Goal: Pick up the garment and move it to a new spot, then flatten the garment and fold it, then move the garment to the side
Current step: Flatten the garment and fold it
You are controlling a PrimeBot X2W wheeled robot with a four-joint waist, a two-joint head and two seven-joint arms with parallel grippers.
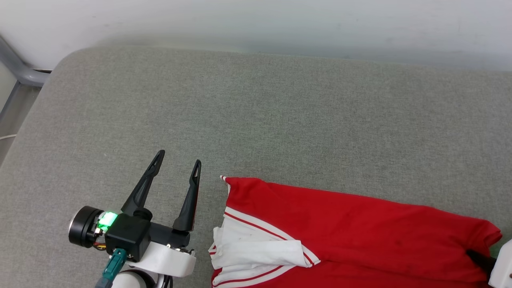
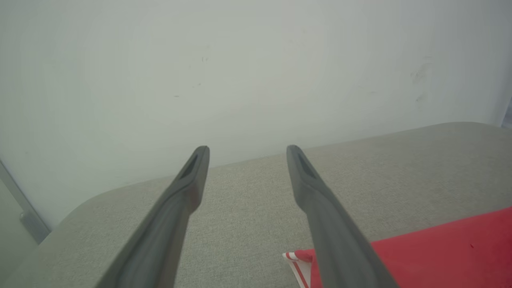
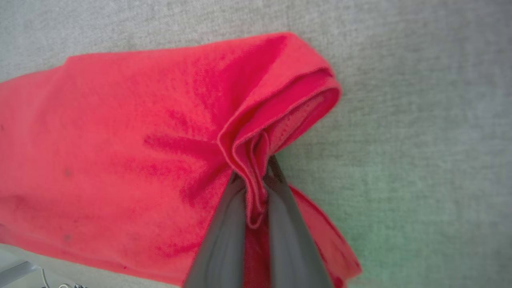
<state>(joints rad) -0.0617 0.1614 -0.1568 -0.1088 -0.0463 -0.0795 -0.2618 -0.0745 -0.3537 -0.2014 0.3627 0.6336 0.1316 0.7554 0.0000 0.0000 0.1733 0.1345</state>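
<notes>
Pinched shut between the two dark fingers of the right gripper (image 3: 255, 173), a bunched red fold marks the right end of the garment (image 1: 360, 224), which lies on the near right part of the grey padded surface (image 1: 256, 112). Its long axis runs roughly left to right, with the white sleeve (image 1: 256, 244) and striped trim at the left end. The left gripper (image 1: 179, 157), jaws wide apart and empty, hovers just left of the striped corner without touching it. The move would likely go best if that corner were gripped too and both ends raised level, so the layers do not slide apart.
</notes>
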